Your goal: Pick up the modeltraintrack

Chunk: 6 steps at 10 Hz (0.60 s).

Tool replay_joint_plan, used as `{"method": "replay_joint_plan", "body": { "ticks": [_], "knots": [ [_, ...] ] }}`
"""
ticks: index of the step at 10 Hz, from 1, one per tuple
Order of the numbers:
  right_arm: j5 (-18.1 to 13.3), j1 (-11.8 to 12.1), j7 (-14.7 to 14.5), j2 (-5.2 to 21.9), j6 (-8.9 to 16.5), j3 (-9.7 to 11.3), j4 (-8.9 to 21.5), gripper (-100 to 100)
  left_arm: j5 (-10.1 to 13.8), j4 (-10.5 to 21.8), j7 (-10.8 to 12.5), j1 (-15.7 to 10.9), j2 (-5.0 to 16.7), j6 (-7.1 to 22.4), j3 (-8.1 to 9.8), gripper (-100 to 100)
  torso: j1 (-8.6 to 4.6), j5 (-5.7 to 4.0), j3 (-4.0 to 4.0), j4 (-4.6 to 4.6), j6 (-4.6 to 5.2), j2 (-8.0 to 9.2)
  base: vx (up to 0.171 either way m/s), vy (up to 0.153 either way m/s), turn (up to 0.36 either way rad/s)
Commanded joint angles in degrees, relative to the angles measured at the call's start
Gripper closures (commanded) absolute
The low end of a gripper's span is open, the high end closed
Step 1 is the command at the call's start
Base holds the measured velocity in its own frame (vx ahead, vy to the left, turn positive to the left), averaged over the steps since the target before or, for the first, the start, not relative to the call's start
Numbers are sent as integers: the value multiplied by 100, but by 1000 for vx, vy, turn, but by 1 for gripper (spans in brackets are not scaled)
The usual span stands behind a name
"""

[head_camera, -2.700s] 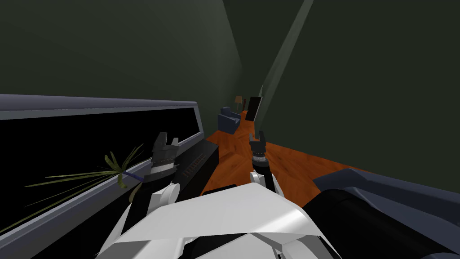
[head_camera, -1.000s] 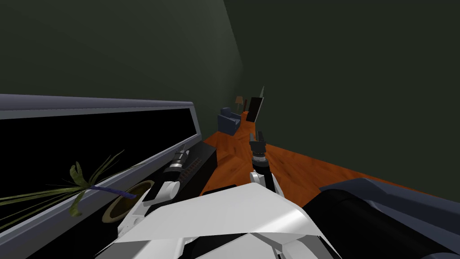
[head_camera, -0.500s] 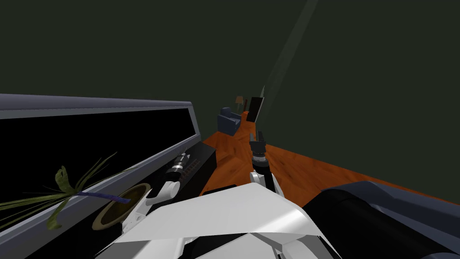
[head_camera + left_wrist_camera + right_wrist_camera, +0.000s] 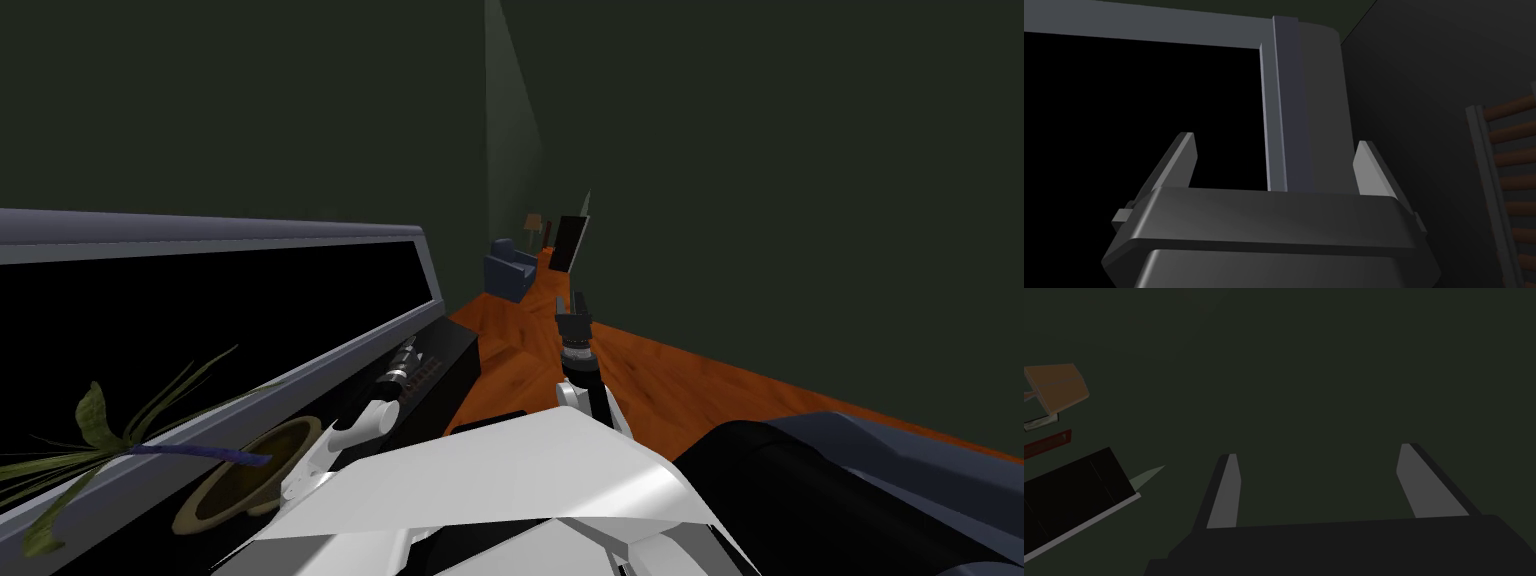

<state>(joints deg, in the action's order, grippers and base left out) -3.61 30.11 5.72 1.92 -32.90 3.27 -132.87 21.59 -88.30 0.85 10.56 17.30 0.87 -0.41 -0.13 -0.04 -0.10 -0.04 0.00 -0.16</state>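
My left gripper [image 4: 1275,141] stands wide open and holds nothing, with a grey frame post [image 4: 1289,100] seen beyond its fingers. The left wrist view shows the modeltraintrack [image 4: 1501,165], a grey rail with brown sleepers, lying well outside one finger and untouched. The head view places that arm left of centre over a black cabinet [image 4: 462,350], with a potted plant [image 4: 240,480] at lower left. At centre, above the orange floor [image 4: 680,380], my right gripper [image 4: 1320,453] is likewise open and empty.
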Motion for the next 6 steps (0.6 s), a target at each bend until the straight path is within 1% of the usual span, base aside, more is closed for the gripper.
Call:
{"method": "replay_joint_plan", "body": {
  "ticks": [1, 2, 3, 4, 5, 6],
  "knots": [
    [0, 0, 0, 0, 0, 0, 0, 0, 213, 286, 118, -73, 95, 286, 17, -100, 0, 0, 0, 0, 0, 0, 61, -61, 20],
    [0, 0, 0, 0, 0, 0, 0, 0, 213, 470, 118, -73, 95, 311, 17, -100, -6, -1, -4, -1, 0, -7, 54, -54, 10],
    [0, 0, 0, 0, 0, 0, 0, 0, 360, 712, 196, -188, 177, 499, 25, -100, -4, -2, -3, -1, -1, -4, 50, -47, 20],
    [0, 0, 0, 0, 0, 0, 0, 0, 360, 816, 196, -188, 177, 499, 25, -100, -3, 0, -3, -1, 0, -4, 33, -35, 7],
    [0, 0, 0, 0, 0, 0, 0, 0, 360, 816, 196, -188, 177, 499, 25, -100, 0, -1, 1, 0, -1, 3, 9, -16, 1],
    [0, 0, 0, 0, 0, 0, 0, 0, 507, 1015, 274, -304, 262, 688, 34, -100, 7, 1, 6, 2, 0, 10, 30, -25, 13]
  ]
}}
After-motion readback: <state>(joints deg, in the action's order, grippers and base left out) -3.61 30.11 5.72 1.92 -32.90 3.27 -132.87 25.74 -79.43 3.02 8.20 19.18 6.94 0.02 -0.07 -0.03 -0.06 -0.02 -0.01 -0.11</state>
